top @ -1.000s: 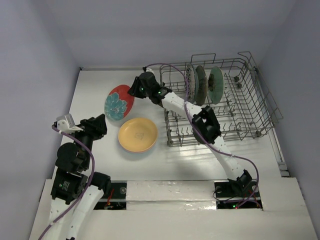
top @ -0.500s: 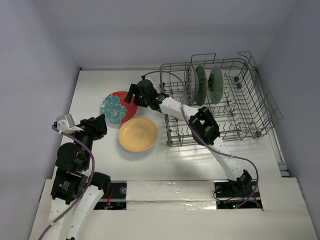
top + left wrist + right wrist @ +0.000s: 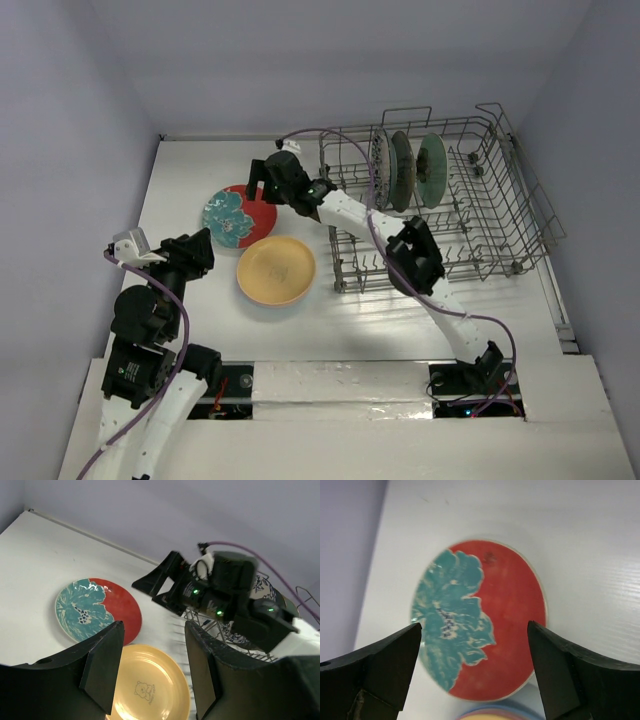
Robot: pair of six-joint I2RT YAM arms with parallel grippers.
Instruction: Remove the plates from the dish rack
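Observation:
A red plate with a teal flower (image 3: 238,217) lies flat on the table, left of the dish rack (image 3: 490,225). My right gripper (image 3: 259,187) hovers open just above it; the plate (image 3: 485,625) shows between the spread fingers, untouched. A yellow plate (image 3: 275,270) lies in front of it, and a blue edge shows around its rim (image 3: 490,714). Three plates stand upright in the rack: a patterned one (image 3: 380,162), a dark green one (image 3: 402,170) and a teal one (image 3: 432,168). My left gripper (image 3: 197,252) stands open above the table, with the yellow plate (image 3: 150,685) seen beyond its fingers.
The rack fills the right half of the table, with wire handle loops (image 3: 405,112) rising at its far side. The right arm's elbow (image 3: 412,255) hangs over the rack's near left corner. Walls close off the far and left sides.
The red plate was held tilted by my right gripper. It now lies flat on the table and the gripper has opened wide. The left arm has not moved.

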